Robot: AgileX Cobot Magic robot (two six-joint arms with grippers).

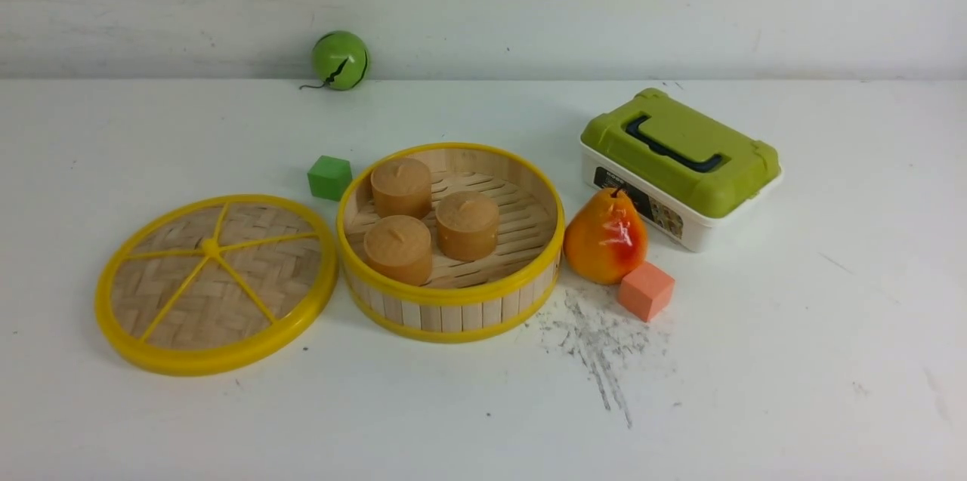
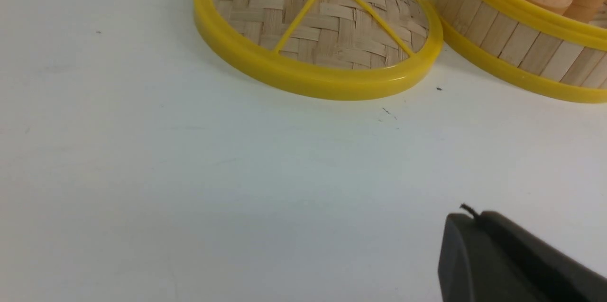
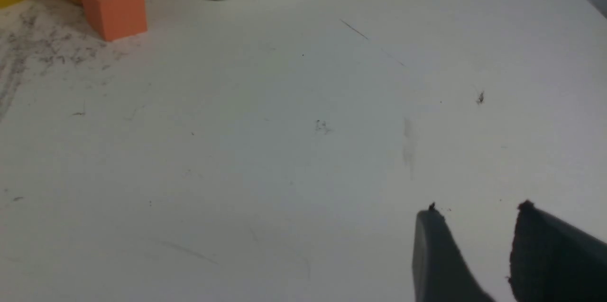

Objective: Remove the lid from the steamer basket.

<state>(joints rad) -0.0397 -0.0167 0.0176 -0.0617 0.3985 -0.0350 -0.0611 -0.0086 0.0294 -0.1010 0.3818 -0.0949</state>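
One lid, woven with a yellow rim. One steamer basket, holding three tan cylindrical buns. Two small cubes: one green cube and one orange cube. One pear. One green ball. One white box with green top. One table carries them all. Ten loose items in total upon it.

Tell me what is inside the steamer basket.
Three tan bun-shaped cylinders stand on the slatted floor of the steamer basket, whose lid lies beside it on the table. The floor under each one is hidden.
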